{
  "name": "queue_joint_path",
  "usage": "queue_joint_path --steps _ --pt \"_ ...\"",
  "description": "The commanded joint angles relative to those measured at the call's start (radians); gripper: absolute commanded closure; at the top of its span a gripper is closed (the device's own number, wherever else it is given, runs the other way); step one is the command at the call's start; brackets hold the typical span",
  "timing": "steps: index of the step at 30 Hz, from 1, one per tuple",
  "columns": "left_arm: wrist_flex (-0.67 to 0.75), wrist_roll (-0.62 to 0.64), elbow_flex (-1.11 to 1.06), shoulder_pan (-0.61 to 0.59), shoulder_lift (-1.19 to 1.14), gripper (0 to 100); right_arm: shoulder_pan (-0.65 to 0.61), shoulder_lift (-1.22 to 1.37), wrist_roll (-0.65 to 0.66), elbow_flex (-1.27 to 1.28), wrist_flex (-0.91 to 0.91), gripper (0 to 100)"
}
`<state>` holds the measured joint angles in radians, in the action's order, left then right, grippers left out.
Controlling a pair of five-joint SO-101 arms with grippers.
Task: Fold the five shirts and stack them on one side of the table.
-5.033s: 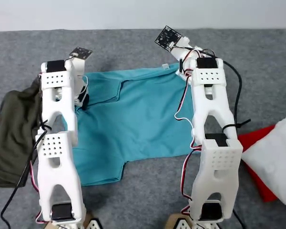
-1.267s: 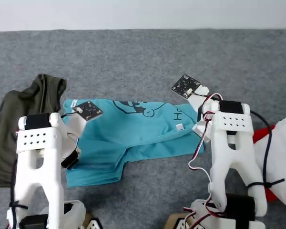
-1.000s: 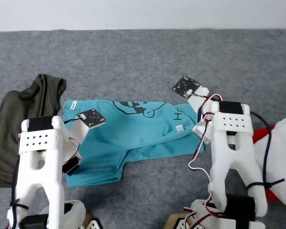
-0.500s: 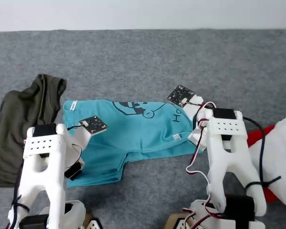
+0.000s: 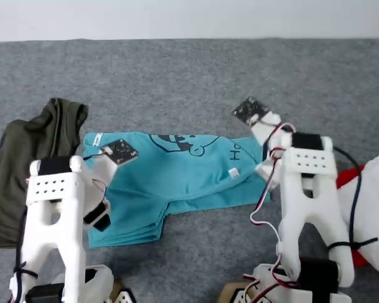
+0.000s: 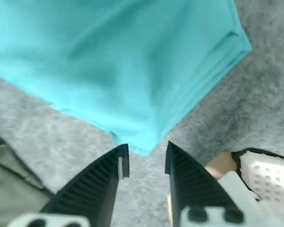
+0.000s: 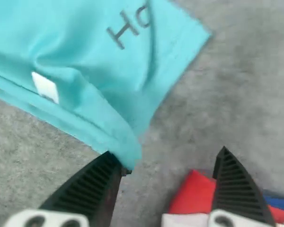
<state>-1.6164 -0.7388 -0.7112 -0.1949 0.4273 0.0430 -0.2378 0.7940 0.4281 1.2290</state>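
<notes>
Jaws of the left gripper (image 6: 143, 155) stand apart with a narrow gap and hold nothing. A layered corner of the teal shirt (image 6: 132, 71) lies on the table directly ahead of the gap, its tip just at the two fingertips; the rest of the shirt spreads away beyond them. To the outer side of one finger lies an edge of the olive shirt (image 6: 7, 163), apart from the teal one.

Jaws of the right gripper (image 7: 164, 166) are spread wide and empty. The folded edge of the teal shirt ends at the tip of one finger, whether touching cannot be told; printed letters and a small white label (image 7: 45, 87) sit farther out on it. Close by the other finger lies the red and white cloth (image 7: 194, 189), with bare grey table (image 7: 236, 80) between the two garments.

From above, the teal shirt lies folded lengthwise between the two arms, the olive shirt (image 5: 25, 158) bunched beyond the left arm, and the red and white cloth beyond the right.
</notes>
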Motion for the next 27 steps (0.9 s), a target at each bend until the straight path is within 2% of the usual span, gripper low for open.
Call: queue_joint_path --steps 1,7,12,17,19,27 --pt "-0.031 0.011 0.094 -0.009 0.028 86 0.018 -0.041 -0.014 -0.18 0.065 71.3" --pt "-0.02 0.011 0.119 -0.009 0.028 86 0.022 -0.039 -0.012 -0.284 0.143 71.1" --pt "0.058 0.011 0.114 -0.037 0.02 86 0.018 -0.007 -0.018 -0.273 0.091 71.3" --pt "0.19 0.021 0.101 -0.069 0.018 87 0.015 0.156 -0.221 -0.213 -0.137 71.4" --pt "0.235 0.063 0.073 -0.071 0.018 87 0.013 0.232 -0.288 -0.226 -0.185 71.4" --pt "0.342 0.107 -0.038 -0.072 0.018 87 -0.05 0.483 -0.511 -0.436 -0.17 71.4"
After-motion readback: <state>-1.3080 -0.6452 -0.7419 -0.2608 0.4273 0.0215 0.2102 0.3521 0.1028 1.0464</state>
